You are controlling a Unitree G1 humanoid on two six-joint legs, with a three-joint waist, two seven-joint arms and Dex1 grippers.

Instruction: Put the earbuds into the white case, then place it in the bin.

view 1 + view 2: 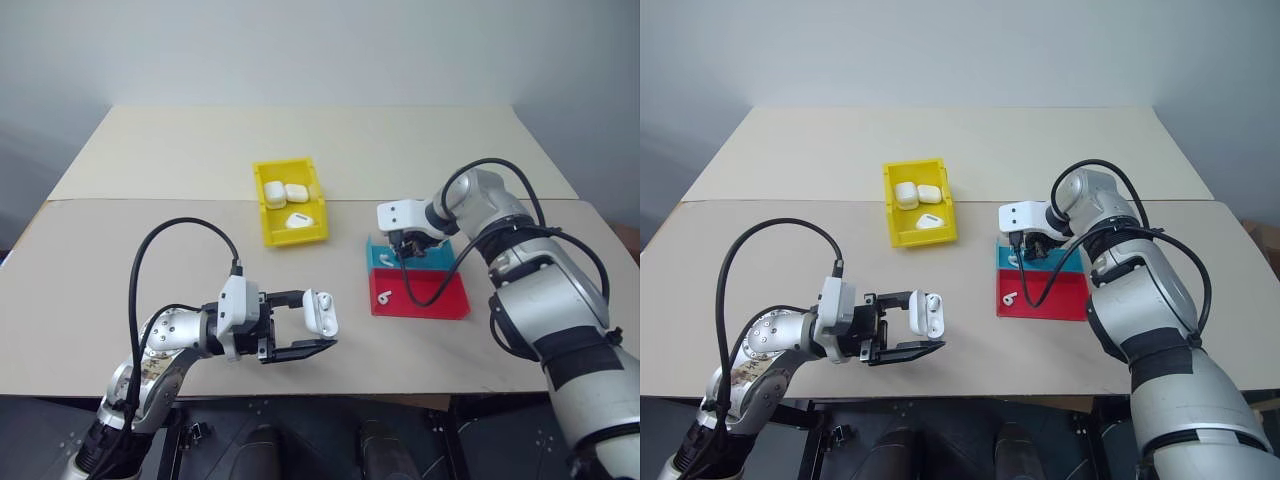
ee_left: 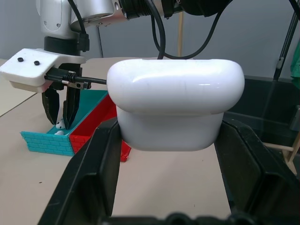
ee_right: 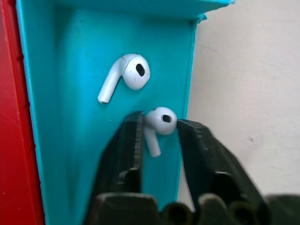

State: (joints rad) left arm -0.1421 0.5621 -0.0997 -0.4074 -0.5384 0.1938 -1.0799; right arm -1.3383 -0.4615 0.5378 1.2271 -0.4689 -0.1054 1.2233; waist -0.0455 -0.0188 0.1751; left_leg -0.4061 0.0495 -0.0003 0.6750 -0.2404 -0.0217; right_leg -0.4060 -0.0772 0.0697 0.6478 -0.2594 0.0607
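Closely, earbud (image 3: 157, 123) between right gripper (image 3: 158, 133) fingers.

Bare tabletop (image 1: 150, 200) lies open from nine to twelve o'clock of the yellow bin (image 1: 262, 222), while at its four o'clock the red and blue tray (image 1: 440, 300), with the right gripper (image 1: 408, 252) lowered inside, blocks passage.

We see a beige wooden table (image 1: 150, 240) with a small yellow plastic bin (image 1: 272, 228) at centre — three white pebble-shaped cases (image 1: 285, 195) inside. To its right lies a red and blue shallow tray (image 1: 440, 300), two tiny white earbuds (image 3: 125, 75) in its far compartment — another nearer.
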